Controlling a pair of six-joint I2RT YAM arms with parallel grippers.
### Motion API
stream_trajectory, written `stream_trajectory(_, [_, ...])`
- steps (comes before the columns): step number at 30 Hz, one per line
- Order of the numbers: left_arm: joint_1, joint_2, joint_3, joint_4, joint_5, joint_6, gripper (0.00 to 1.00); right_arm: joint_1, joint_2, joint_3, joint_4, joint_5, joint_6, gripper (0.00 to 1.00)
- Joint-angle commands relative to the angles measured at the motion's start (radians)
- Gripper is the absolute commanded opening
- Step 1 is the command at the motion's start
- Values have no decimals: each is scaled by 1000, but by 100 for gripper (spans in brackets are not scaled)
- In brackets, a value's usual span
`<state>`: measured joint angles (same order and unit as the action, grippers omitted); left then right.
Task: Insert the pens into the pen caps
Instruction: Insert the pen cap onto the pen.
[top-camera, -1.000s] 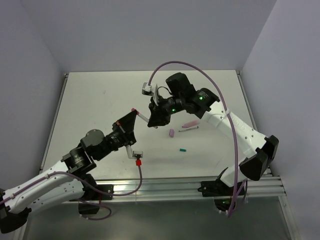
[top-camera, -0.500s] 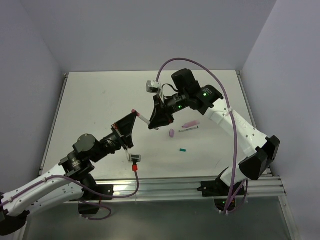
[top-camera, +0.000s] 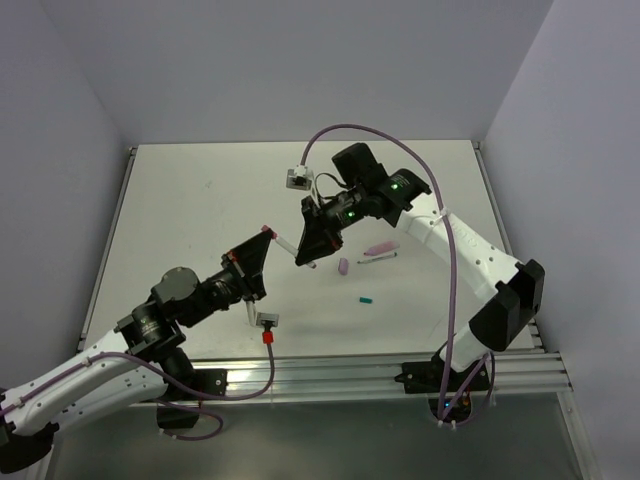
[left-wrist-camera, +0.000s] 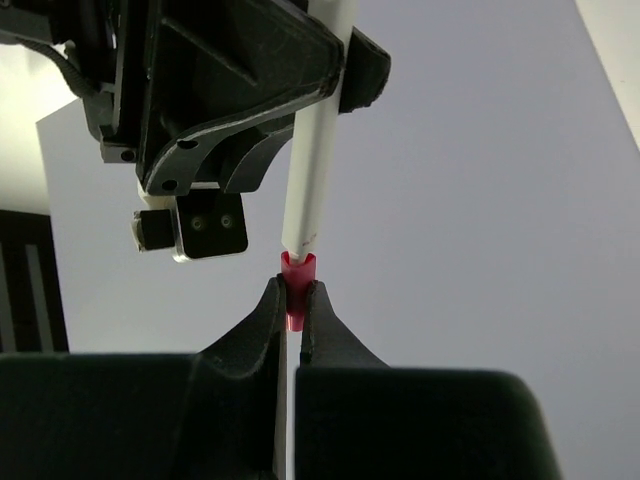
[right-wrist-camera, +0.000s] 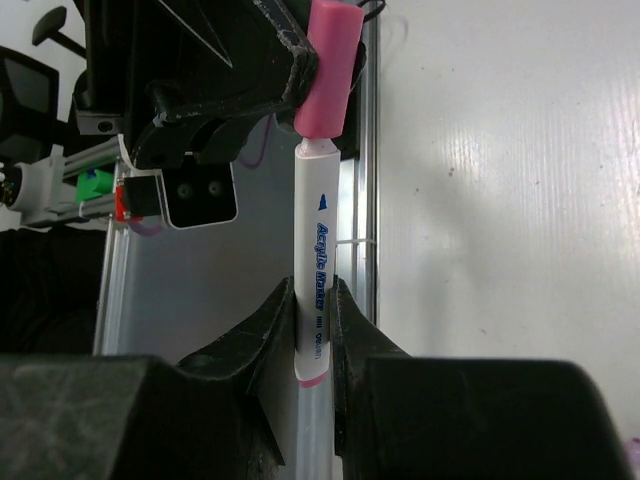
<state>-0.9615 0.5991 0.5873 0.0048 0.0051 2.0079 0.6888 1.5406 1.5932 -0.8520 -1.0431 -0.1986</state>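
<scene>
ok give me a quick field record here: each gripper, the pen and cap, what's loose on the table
left gripper: shut on pink cap
right gripper: shut on white pen
pen and cap: lined up end to end, pen tip at the cap mouth, narrow neck showing
loose on table: lilac cap, teal cap, pink pen

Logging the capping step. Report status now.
Left pincer shut on pink cap. Right pincer shut on white pen. Pen tip in cap mouth, not fully seated. Nothing between them.
</scene>
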Motion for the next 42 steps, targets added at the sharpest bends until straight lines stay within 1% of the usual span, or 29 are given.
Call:
stream_trajectory(1, [-8, 48, -41, -206, 47, 250, 2, 25, -8, 31, 130, -141, 25, 0])
stream_trajectory(5, [-9, 74, -40, -207, 39, 249, 4, 23, 18, 43, 133, -138, 16, 0])
stream_trajectory(12, [-8, 88, -35, -173, 52, 226, 11, 17, 18, 42, 145, -103, -56, 0])
stream_trajectory(14, [-9, 84, -34, -181, 50, 227, 16, 17, 16, 39, 146, -95, -65, 0])
stream_trajectory(15, [-8, 80, -37, -184, 49, 229, 21, 17, 9, 33, 149, -94, -68, 0])
stream_trajectory(18, [-8, 71, -43, -183, 41, 232, 27, 15, 4, 22, 156, -89, -70, 0])
stream_trajectory(19, [-9, 71, -43, -181, 39, 230, 30, 14, 3, 21, 156, -87, -71, 0])
stream_trajectory(21, [-8, 70, -41, -175, 41, 219, 35, 12, 3, 16, 159, -86, -61, 0])
stream_trajectory(23, [-8, 71, -34, -178, 36, 215, 38, 11, -2, 8, 163, -87, -56, 0])
stream_trajectory(25, [-8, 73, -32, -172, 36, 213, 43, 11, -7, 7, 165, -87, -51, 0])
stream_trajectory(27, [-9, 67, -35, -155, 47, 213, 50, 11, -8, 1, 169, -80, -47, 0])
stream_trajectory(29, [-8, 62, -37, -149, 55, 216, 54, 11, 1, 2, 172, -74, -44, 0])
stream_trajectory(30, [-8, 62, -38, -143, 59, 216, 61, 9, 4, 4, 174, -72, -42, 0])
stream_trajectory(37, [-10, 39, -46, -143, 81, 212, 67, -5, 33, 43, 209, -58, -21, 0])
stream_trajectory(42, [-10, -4, -49, -200, 65, 184, 68, -54, 69, 125, 246, -69, 24, 0])
